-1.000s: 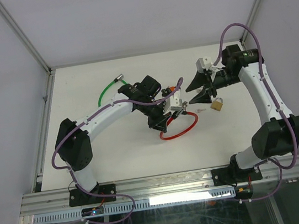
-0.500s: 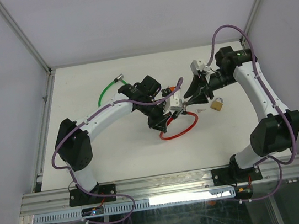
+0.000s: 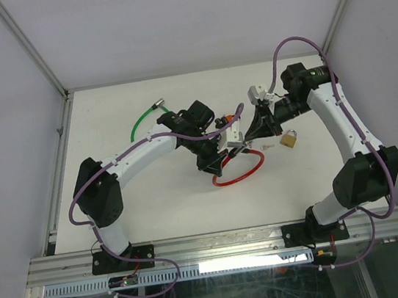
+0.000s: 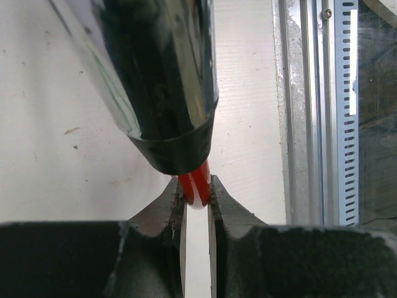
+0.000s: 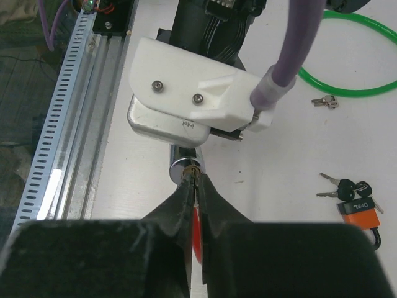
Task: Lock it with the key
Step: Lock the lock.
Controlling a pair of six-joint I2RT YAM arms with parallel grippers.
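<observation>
Seems to be the key-insertion step. Pinching the key [image 5: 196,233] in the right claw [image 5: 193,184], tip at the keyway of the chrome lock cylinder [image 5: 183,163]; pinching the lock's red cable [image 4: 200,175] right where it leaves that cylinder in the left claw [image 4: 196,189], over the middle of the surface [image 3: 161,199]. Next, likely: push the key home, then twist, bracing firmly on the left.

Lock cylinder [image 5: 185,165]: a chrome barrel with a black collar. Its brass keyhole face is turned toward the right end effector [image 5: 193,194].
Red cable [image 4: 197,181]: glossy. It leaves the collar and is pinched between the fingers of the left end effector [image 4: 196,198]. The rest curves in a loop over the bench.
Key [image 5: 193,182]: only a thin sliver shows, at the keyhole, clamped between the right end effector's closed fingertips.
</observation>
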